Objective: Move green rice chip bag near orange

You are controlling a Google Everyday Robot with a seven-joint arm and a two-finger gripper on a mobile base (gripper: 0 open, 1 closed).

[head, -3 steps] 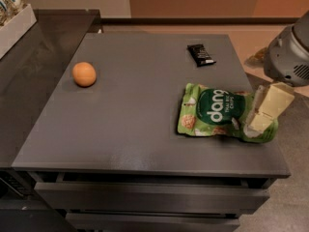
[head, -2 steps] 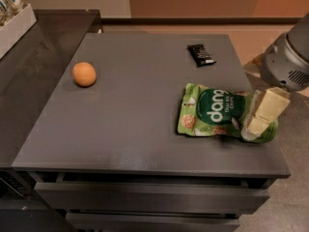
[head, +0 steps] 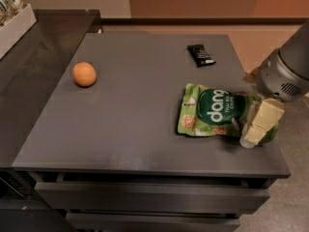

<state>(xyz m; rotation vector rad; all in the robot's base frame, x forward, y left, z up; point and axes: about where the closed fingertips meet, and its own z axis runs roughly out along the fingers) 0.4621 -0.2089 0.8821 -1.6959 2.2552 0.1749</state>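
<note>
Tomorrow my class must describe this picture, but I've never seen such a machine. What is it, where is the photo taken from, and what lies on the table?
This is a robot with one arm on a mobile base. The single picture looks down on the grey table from its front side; where the camera sits is not recorded. The grey arm enters from the right, and its cream pincer is at the right end of the green rice chip bag, near the table's right edge. Whether it grips the bag cannot be seen. An orange lies far to the left, and a small black wrapped bar lies behind the bag. The job: bring the bag near the orange.
</note>
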